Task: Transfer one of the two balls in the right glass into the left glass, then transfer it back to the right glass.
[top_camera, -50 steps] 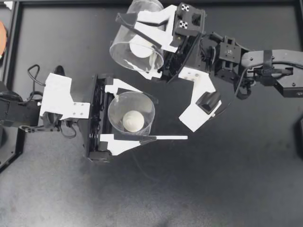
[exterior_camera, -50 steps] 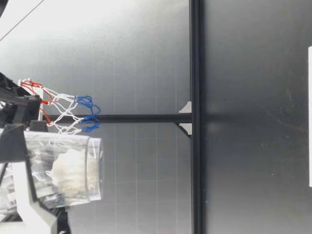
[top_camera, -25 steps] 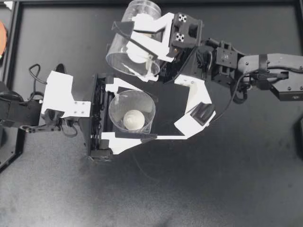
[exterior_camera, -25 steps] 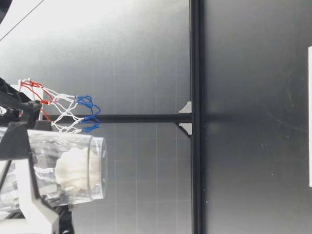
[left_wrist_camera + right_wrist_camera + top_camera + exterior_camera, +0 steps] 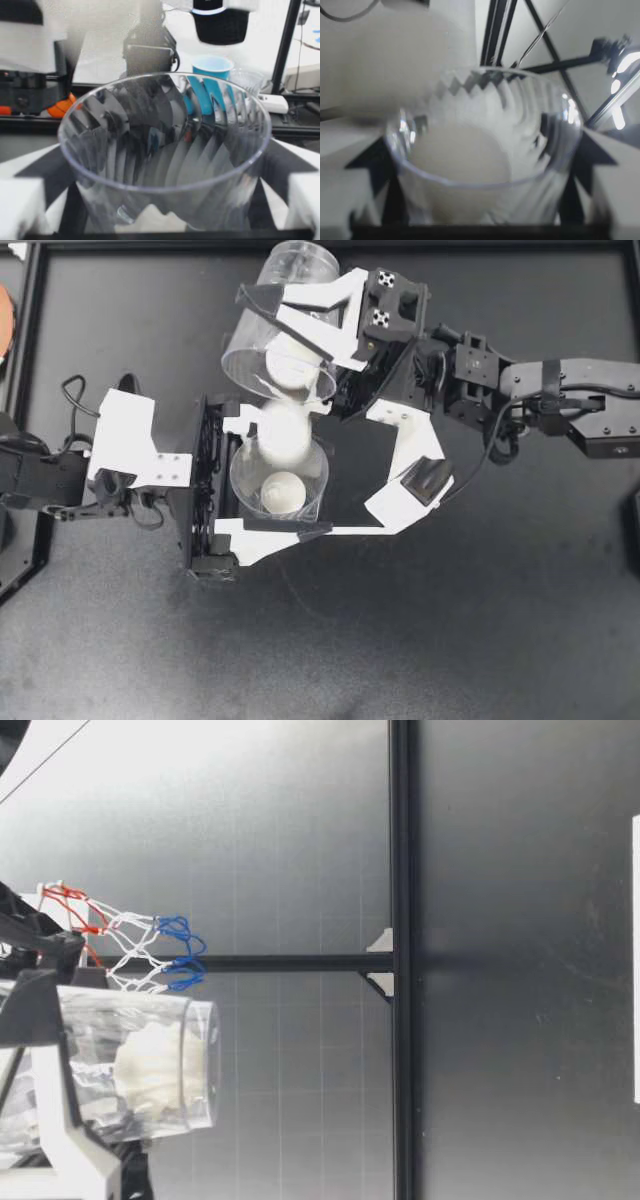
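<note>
The left gripper [image 5: 335, 490] is clamped on the left glass [image 5: 278, 483], a finger on either side of its wall, holding it upright with the mouth up. One ball [image 5: 281, 493] sits at its bottom. The right gripper [image 5: 285, 335] is clenched round the right glass [image 5: 275, 350], which is tipped steeply, its lip just over the far rim of the left glass. A second ball [image 5: 284, 432] shows as a pale blur between that lip and the left glass's mouth, apparently in mid-drop. From the right wrist it looks to lie right at the lip, so I cannot say exactly how far out it is.

Both glasses look like thin, ribbed clear plastic. I would expect them to be light and slick, and to buckle under a hard squeeze, so a moderate grip across the mid-wall seems right. The balls look light and bouncy. One dropped from any height could hop out or bounce off the one below, so the lips want to be close together. From the left wrist, the left glass fills the gap between the fingers, and its ribs hide the bottom.
</note>
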You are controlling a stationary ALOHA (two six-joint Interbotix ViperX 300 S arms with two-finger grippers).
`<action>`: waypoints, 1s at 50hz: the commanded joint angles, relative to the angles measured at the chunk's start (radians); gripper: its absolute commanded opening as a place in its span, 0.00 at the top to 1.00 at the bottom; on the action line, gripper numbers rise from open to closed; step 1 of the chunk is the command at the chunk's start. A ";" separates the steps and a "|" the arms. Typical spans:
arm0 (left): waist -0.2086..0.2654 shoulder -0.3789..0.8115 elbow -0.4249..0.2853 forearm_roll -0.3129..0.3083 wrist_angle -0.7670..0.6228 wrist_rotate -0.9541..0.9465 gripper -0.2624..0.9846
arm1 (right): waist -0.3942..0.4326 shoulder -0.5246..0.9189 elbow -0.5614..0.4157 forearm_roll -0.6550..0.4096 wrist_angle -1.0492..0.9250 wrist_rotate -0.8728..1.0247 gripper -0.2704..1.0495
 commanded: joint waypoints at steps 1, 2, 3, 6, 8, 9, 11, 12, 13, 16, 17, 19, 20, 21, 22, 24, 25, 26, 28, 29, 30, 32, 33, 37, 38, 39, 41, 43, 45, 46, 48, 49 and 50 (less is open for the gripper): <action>0.000 -0.008 -0.025 0.000 -0.005 0.002 0.17 | 0.023 -0.011 -0.032 0.064 -0.008 0.012 0.29; 0.000 -0.009 -0.023 -0.002 -0.006 0.002 0.17 | 0.028 -0.011 -0.032 0.083 -0.008 0.015 0.29; -0.002 -0.008 -0.025 -0.002 -0.006 0.002 0.17 | 0.032 -0.011 -0.032 0.100 -0.008 0.021 0.29; 0.000 -0.009 -0.025 -0.002 -0.006 0.002 0.17 | 0.044 -0.014 -0.034 0.170 -0.002 0.043 0.29; 0.000 -0.009 -0.021 -0.002 -0.006 0.003 0.17 | 0.055 -0.017 -0.035 0.224 0.005 0.061 0.29; 0.000 -0.011 -0.021 0.000 -0.006 0.005 0.17 | 0.061 -0.018 -0.035 0.258 0.009 0.075 0.29; 0.000 -0.014 -0.017 -0.002 -0.006 0.006 0.17 | 0.071 -0.025 -0.035 0.327 0.020 0.103 0.29; 0.000 -0.017 -0.014 -0.002 -0.006 0.006 0.17 | 0.074 -0.028 -0.037 0.357 0.028 0.118 0.29; 0.000 -0.018 -0.011 -0.002 -0.006 0.005 0.17 | 0.077 -0.034 -0.034 0.382 0.035 0.132 0.29; 0.000 -0.025 0.000 -0.002 -0.005 0.005 0.17 | 0.080 -0.044 -0.028 0.437 0.058 0.170 0.29; 0.000 -0.029 0.005 -0.002 -0.005 0.003 0.17 | 0.080 -0.049 -0.023 0.448 0.066 0.184 0.29; 0.000 -0.034 0.015 -0.002 -0.006 0.002 0.17 | 0.081 -0.057 -0.012 0.463 0.078 0.210 0.29; 0.000 -0.037 0.020 -0.002 -0.005 0.002 0.17 | 0.080 -0.061 -0.008 0.468 0.084 0.222 0.29; -0.002 -0.041 0.026 -0.002 -0.005 0.002 0.17 | 0.080 -0.064 -0.003 0.471 0.089 0.232 0.29; 0.000 -0.044 0.031 -0.002 -0.006 0.002 0.17 | 0.081 -0.066 0.002 0.472 0.094 0.242 0.29; 0.000 -0.054 0.040 -0.002 -0.005 0.002 0.17 | 0.080 -0.074 0.011 0.472 0.095 0.261 0.29; -0.002 -0.058 0.046 -0.002 -0.005 0.002 0.17 | 0.080 -0.075 0.015 0.472 0.097 0.268 0.29; 0.000 -0.064 0.051 -0.002 -0.006 0.003 0.17 | 0.081 -0.078 0.021 0.472 0.097 0.275 0.29; 0.000 -0.075 0.063 0.000 -0.006 0.006 0.17 | 0.081 -0.087 0.032 0.474 0.097 0.288 0.29; 0.000 -0.083 0.069 0.000 -0.005 0.008 0.17 | 0.080 -0.092 0.038 0.474 0.097 0.293 0.29; 0.000 -0.089 0.075 0.000 -0.006 0.009 0.17 | 0.080 -0.098 0.044 0.472 0.097 0.296 0.29; 0.000 -0.103 0.091 0.002 -0.005 0.012 0.17 | 0.081 -0.112 0.066 0.474 0.094 0.302 0.29; 0.000 -0.112 0.098 0.003 -0.006 0.012 0.17 | 0.081 -0.118 0.074 0.474 0.092 0.304 0.29; 0.000 -0.158 0.141 0.006 -0.006 0.014 0.17 | 0.081 -0.144 0.117 0.476 0.077 0.308 0.29; 0.000 -0.170 0.150 0.008 -0.006 0.015 0.17 | 0.081 -0.152 0.127 0.476 0.075 0.311 0.29; -0.002 -0.183 0.161 0.008 -0.006 0.017 0.17 | 0.083 -0.160 0.138 0.476 0.071 0.313 0.29; -0.002 -0.210 0.183 0.008 -0.005 0.021 0.17 | 0.086 -0.176 0.161 0.479 0.066 0.321 0.29; 0.000 -0.241 0.206 0.008 -0.005 0.023 0.17 | 0.087 -0.193 0.184 0.479 0.066 0.331 0.29; 0.000 -0.270 0.225 0.008 -0.005 0.028 0.17 | 0.094 -0.209 0.206 0.479 0.064 0.347 0.29; -0.002 -0.285 0.235 0.009 -0.005 0.028 0.17 | 0.095 -0.216 0.219 0.479 0.066 0.357 0.29; 0.000 -0.316 0.253 0.009 -0.003 0.034 0.17 | 0.101 -0.236 0.247 0.479 0.069 0.388 0.29; 0.000 -0.334 0.259 0.008 0.003 0.037 0.17 | 0.103 -0.244 0.259 0.479 0.071 0.403 0.29; 0.000 -0.350 0.265 0.008 0.015 0.043 0.17 | 0.106 -0.252 0.270 0.479 0.071 0.420 0.29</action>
